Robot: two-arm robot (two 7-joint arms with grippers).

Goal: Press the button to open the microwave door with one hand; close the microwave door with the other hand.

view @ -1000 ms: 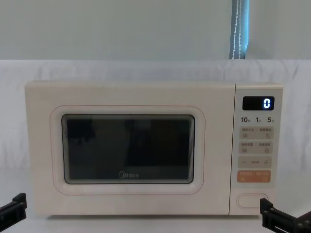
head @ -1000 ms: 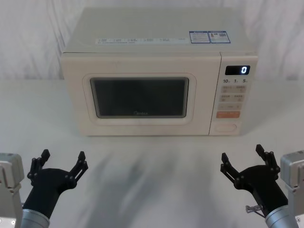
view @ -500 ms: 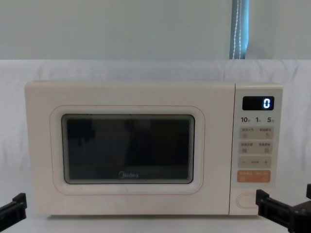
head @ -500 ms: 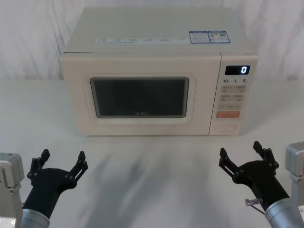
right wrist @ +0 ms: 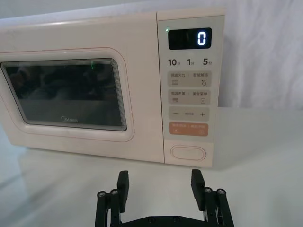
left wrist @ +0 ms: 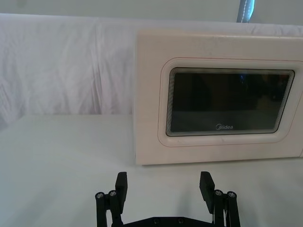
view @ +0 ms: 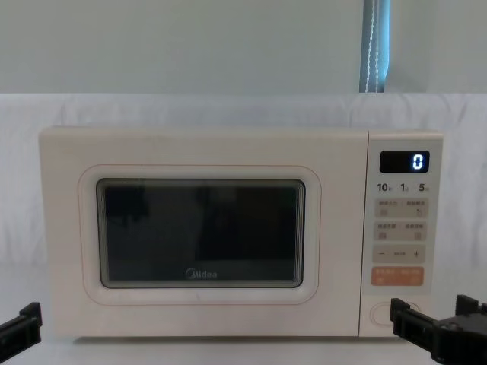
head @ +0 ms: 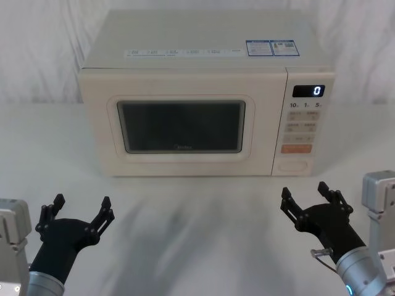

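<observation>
The cream microwave stands at the back of the white table, its door shut flush, dark window and Midea logo facing me. The wide pill-shaped button sits at the bottom of the control panel, below the orange key; it also shows in the right wrist view and partly behind a fingertip in the chest view. My right gripper is open, on the table side a short way in front of the button, touching nothing. My left gripper rests open at the lower left, well short of the door.
The control panel carries a lit display reading 0, small labelled keys and an orange key. White cloth covers the table and the wall behind. Bare table lies between the grippers and the microwave front.
My right gripper has shifted left and forward toward the button's line, its fingertips rising in the chest view. The left gripper and the door have not moved.
</observation>
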